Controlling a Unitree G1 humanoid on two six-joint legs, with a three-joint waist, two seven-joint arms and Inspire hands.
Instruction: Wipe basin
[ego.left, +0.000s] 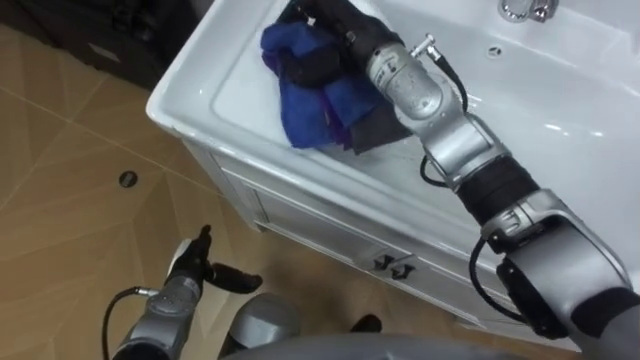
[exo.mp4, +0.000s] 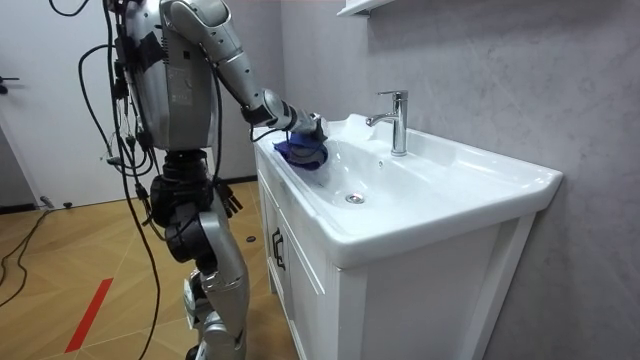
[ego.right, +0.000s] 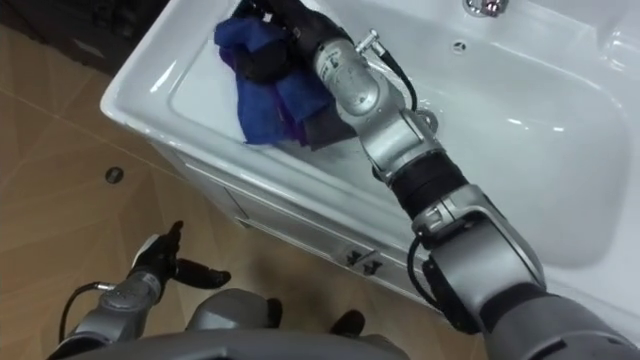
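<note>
Upper centre of the frame: the blue cloth (ego.left: 305, 105) lies bunched against the left inner wall of the basin (ego.left: 560, 110). My right hand (ego.left: 330, 35) is clenched on top of it, pressing it to the porcelain. I judge this the wiping stroke itself, with most of the bowl toward the tap (ego.left: 525, 10), upper right, not yet covered. The next move calls for dragging the cloth that way under firm pressure. My left hand (ego.left: 195, 268) hangs relaxed, lower left, above the floor (ego.left: 60, 150).

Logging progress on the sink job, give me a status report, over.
Right hand shut on blue cloth, at basin's left end. Left hand open, low beside the cabinet. Faucet at the back, apart from the cloth.
</note>
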